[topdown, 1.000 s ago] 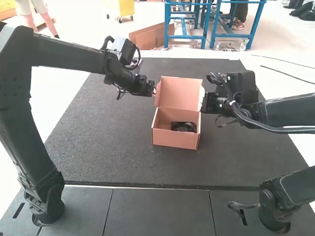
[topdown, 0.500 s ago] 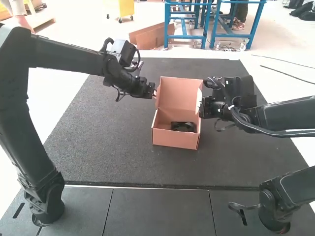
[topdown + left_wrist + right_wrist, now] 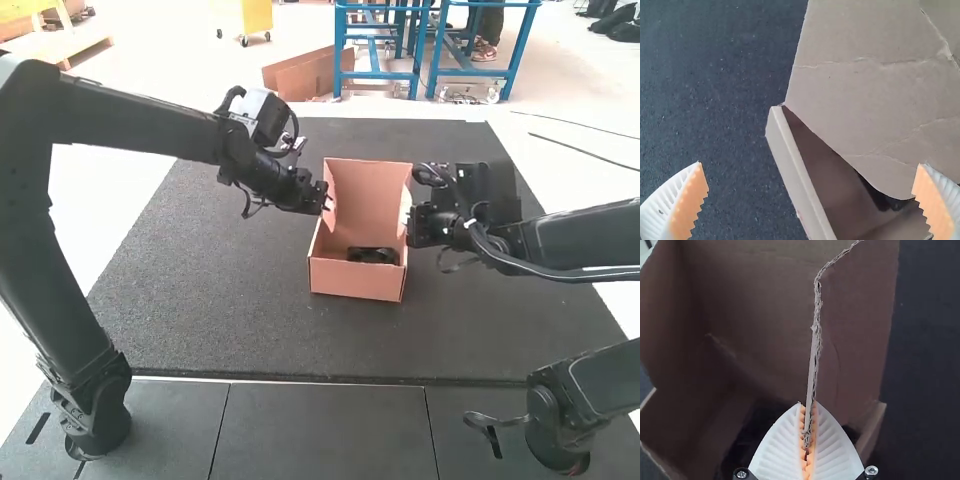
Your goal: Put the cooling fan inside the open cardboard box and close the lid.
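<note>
Beside the cardboard box (image 3: 357, 268), both arms are at the raised lid, and the cooling fan (image 3: 372, 255) already lies on the box floor.
Right of the box, the right gripper (image 3: 807, 412) has its fingers clamped on the ragged edge of the lid's side flap (image 3: 813, 340). Left of the box, the left gripper (image 3: 322, 198) sits by the upright lid (image 3: 365, 195) with its fingers (image 3: 687, 200) spread wide. Closing well likely means swinging the lid forward evenly and tucking the flaps inside the walls without dragging the light box. Under the box, a dark grainy mat (image 3: 200, 270) covers the table and should help hold it.
</note>
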{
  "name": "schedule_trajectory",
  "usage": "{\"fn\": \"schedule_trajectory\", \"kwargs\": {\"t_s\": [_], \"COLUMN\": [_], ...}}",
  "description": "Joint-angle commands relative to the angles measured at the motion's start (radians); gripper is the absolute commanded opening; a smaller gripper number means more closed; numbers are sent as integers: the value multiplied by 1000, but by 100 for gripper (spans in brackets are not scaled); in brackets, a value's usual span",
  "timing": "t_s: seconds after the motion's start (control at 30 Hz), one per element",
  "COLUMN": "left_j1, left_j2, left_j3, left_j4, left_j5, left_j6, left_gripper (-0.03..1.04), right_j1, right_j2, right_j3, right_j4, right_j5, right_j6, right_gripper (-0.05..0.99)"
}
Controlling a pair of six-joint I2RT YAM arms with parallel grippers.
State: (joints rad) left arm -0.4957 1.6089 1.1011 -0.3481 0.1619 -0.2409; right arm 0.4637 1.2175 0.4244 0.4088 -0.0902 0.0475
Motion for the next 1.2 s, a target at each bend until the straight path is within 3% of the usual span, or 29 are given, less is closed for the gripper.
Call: {"fn": "schedule_trajectory", "kwargs": {"t_s": [0.0,0.33,0.9,1.07,1.1,1.17], "left_j1": [-10,-12,-12,-12,-12,-9], "left_j2": [-52,-98,-124,-144,-150,-168], "left_j3": [-15,-67,-116,-121,-119,-121], "left_j4": [0,11,21,-15,-29,-48], "left_j5": [21,21,22,19,19,18], "left_j6": [-5,-5,2,6,6,12], "left_gripper": [97,97,97,97,97,97], "right_j1": [18,29,35,35,33,32], "right_j2": [-39,-58,-58,-58,-58,-58], "right_j3": [-24,-45,-95,-85,-79,-53], "right_j4": [-2,-13,-56,-91,-97,-116], "right_j5": [-31,-77,-69,-68,-65,-46], "right_j6": [-20,-64,-74,-72,-71,-52], "right_gripper": [-2,-2,-2,-2,1,28]}}
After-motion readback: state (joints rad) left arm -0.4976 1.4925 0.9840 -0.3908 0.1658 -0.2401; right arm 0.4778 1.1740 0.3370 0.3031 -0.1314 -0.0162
